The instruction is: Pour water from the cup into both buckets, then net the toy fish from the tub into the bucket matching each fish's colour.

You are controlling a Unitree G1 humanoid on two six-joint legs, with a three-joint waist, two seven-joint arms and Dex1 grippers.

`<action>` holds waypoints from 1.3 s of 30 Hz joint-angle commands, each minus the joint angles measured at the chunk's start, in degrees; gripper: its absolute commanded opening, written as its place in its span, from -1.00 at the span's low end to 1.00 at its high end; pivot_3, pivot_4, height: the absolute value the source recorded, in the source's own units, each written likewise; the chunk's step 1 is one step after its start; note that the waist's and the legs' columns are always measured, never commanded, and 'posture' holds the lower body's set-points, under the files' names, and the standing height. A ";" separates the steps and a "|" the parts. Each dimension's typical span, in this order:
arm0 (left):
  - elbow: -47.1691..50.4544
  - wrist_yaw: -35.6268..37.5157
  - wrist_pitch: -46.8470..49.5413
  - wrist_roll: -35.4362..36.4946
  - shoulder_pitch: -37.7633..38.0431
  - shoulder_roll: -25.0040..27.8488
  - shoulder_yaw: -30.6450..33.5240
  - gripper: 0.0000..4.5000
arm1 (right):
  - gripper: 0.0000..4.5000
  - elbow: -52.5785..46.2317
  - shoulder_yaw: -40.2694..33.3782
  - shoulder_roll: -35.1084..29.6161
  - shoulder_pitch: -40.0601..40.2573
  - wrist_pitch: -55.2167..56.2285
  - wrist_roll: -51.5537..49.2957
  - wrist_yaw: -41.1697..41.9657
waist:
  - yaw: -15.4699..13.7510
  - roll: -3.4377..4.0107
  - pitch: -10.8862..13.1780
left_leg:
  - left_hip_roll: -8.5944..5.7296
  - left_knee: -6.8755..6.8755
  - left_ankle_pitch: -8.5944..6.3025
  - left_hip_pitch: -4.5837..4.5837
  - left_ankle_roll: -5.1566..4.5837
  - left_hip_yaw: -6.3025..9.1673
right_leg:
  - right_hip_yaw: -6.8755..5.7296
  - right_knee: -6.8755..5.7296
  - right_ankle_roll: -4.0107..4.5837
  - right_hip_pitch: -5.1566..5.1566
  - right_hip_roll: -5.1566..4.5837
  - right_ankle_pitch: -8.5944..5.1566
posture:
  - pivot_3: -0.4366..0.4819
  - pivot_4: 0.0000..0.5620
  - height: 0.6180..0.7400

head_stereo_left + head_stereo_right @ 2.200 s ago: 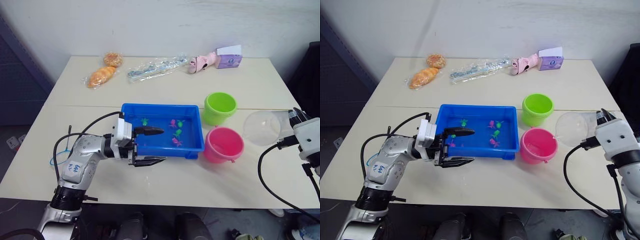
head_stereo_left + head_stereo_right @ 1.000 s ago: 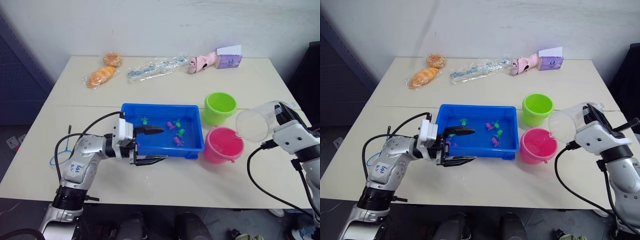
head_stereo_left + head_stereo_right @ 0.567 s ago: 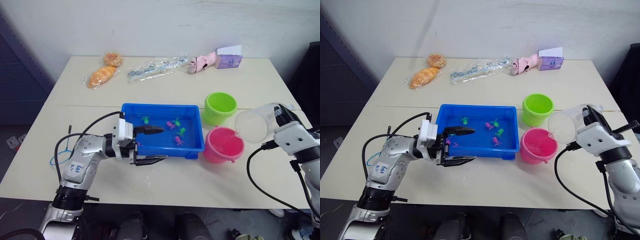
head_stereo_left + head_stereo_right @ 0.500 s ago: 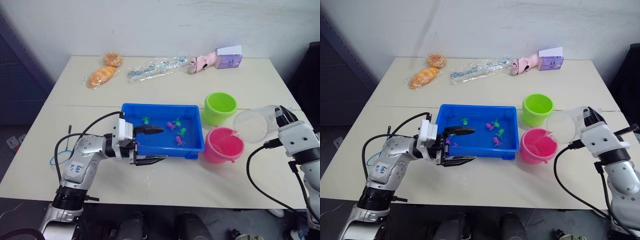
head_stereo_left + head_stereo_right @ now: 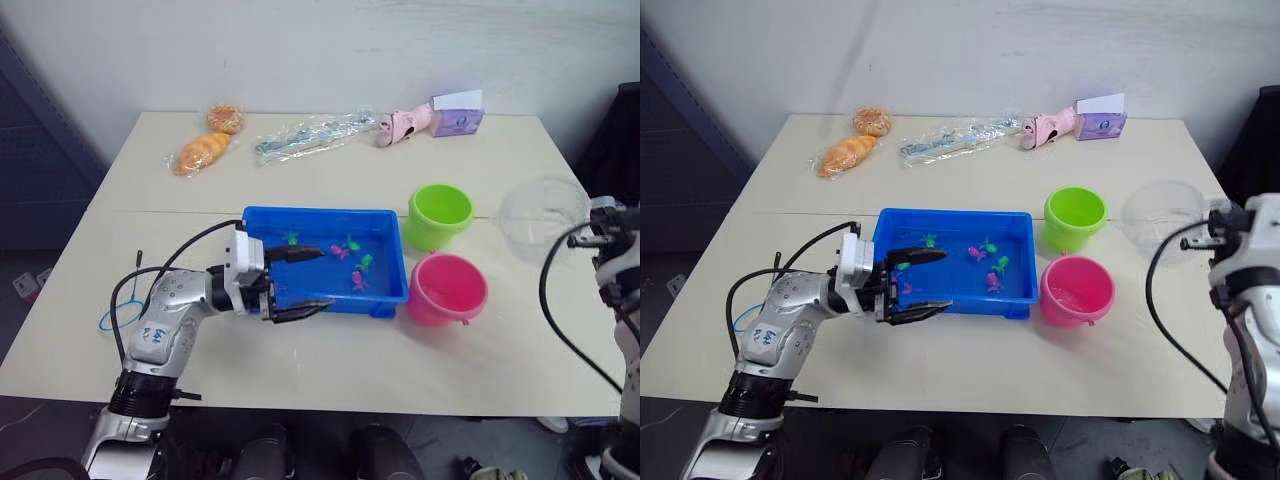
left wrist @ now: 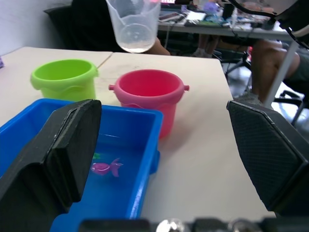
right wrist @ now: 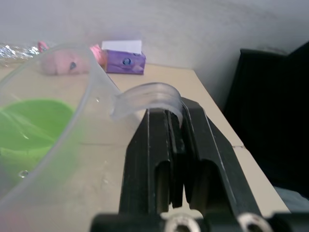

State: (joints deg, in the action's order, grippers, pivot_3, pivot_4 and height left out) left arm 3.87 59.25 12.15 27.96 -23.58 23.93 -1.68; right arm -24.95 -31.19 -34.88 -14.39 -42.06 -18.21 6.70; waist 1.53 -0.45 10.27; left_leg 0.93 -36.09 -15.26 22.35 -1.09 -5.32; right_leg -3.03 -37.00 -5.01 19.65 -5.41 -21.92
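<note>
Cream table (image 5: 330,375), white wall behind. Clear cup (image 5: 541,215) up in the air right of the green bucket (image 5: 439,215), pinched by its handle in the right gripper (image 7: 176,126), jaws closed tight on it. Looks light, thin, slick plastic, so probably swings easily from that handle. Left gripper (image 5: 300,282) wide open and empty over the blue tub (image 5: 398,295) near edge.
</note>
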 commanded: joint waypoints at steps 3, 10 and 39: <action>-0.64 -4.10 1.00 1.36 -2.98 -2.08 2.64 1.00 | -0.99 4.71 5.71 -6.26 -8.29 -3.12 5.01 -1.29 | -0.10 0.00 0.00 | -0.01 0.02 0.00 0.02 0.01 0.00 | -0.01 0.02 0.00 0.03 0.01 0.00 | -0.05 -0.47 1.00; -2.39 -4.83 -0.48 -0.45 -4.14 -2.14 2.48 1.00 | -0.99 17.28 16.64 -10.53 -16.11 7.29 14.38 -0.30 | -0.01 -0.03 0.02 | -0.05 0.01 0.02 0.10 -0.02 -0.05 | -0.03 0.11 -0.03 0.07 0.00 0.02 | -0.05 -0.47 1.00; -1.17 -6.14 -1.03 -1.63 -2.76 -2.13 1.95 1.00 | -0.99 43.23 40.00 -11.03 -30.65 38.16 45.99 -4.61 | 0.14 -0.02 0.02 | -0.03 -0.01 0.07 0.13 0.05 -0.05 | -0.07 0.09 -0.03 0.12 0.01 0.01 | -0.05 -0.47 1.00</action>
State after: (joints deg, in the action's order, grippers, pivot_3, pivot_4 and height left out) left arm 1.24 53.19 11.95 26.49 -26.03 21.41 -0.01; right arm 18.85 9.12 -44.40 -43.11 -6.24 25.33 3.87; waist 1.67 -0.47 10.30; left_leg 0.90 -36.10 -15.20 22.49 -1.04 -5.37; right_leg -3.10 -36.91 -5.05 19.78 -5.41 -21.91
